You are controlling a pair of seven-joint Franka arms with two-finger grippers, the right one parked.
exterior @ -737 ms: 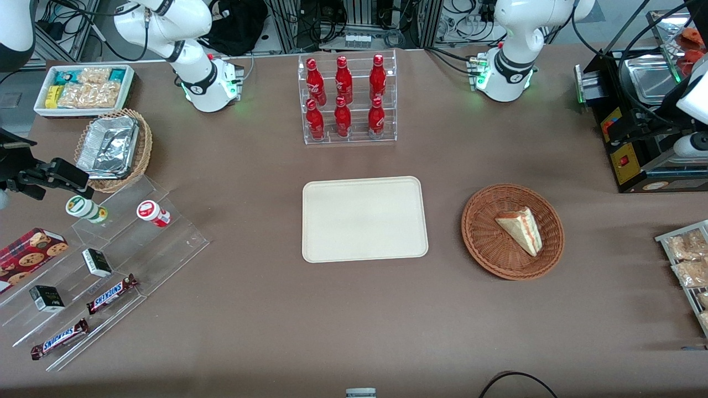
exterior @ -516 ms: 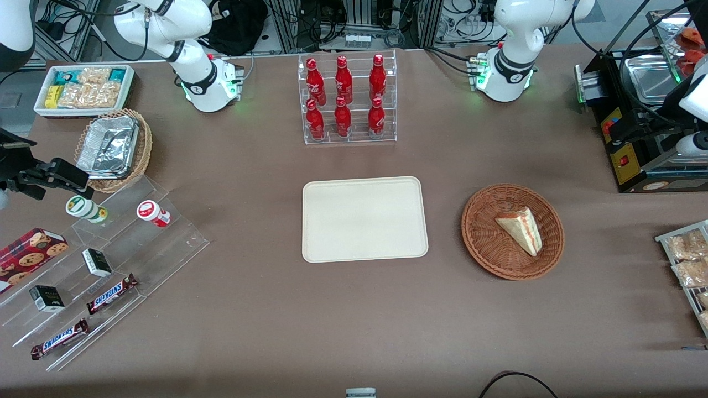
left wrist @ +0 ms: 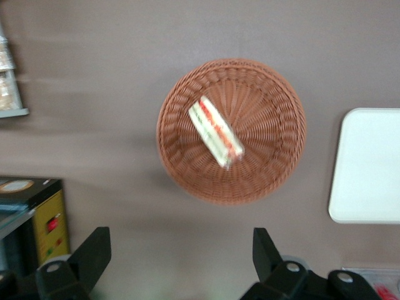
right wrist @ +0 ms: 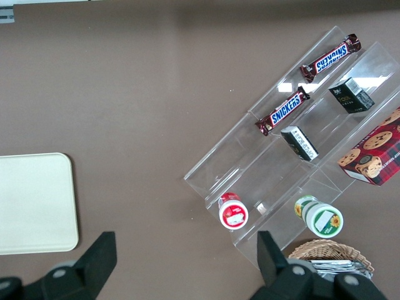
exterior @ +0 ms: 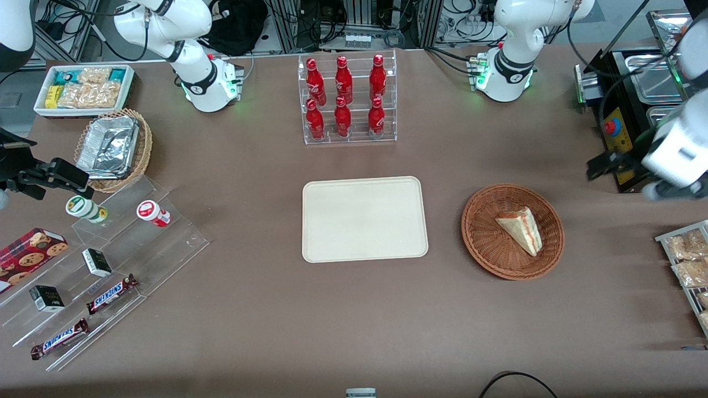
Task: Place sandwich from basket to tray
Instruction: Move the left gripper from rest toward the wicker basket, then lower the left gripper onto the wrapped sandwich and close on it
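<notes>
- While the sandwich (exterior: 520,229) lies in the basket (exterior: 487,251), the tray (exterior: 364,219) sits bare mid-table.
- Gripper (left wrist: 175,256) hovers above, fingers (left wrist: 94,250) spread wide, holding nothing.

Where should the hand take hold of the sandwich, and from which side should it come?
Probably from above, closing on the two broad bread faces of the sandwich; it lies in the basket with its layered edge up. The open hand hangs high, away from it.

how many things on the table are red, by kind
red bottles in the clear rack: 6
red-capped jar on the clear stepped stand: 1
red cookie box: 1
total: 8
open left gripper above the table beside the reddish-brown wicker basket.
</notes>
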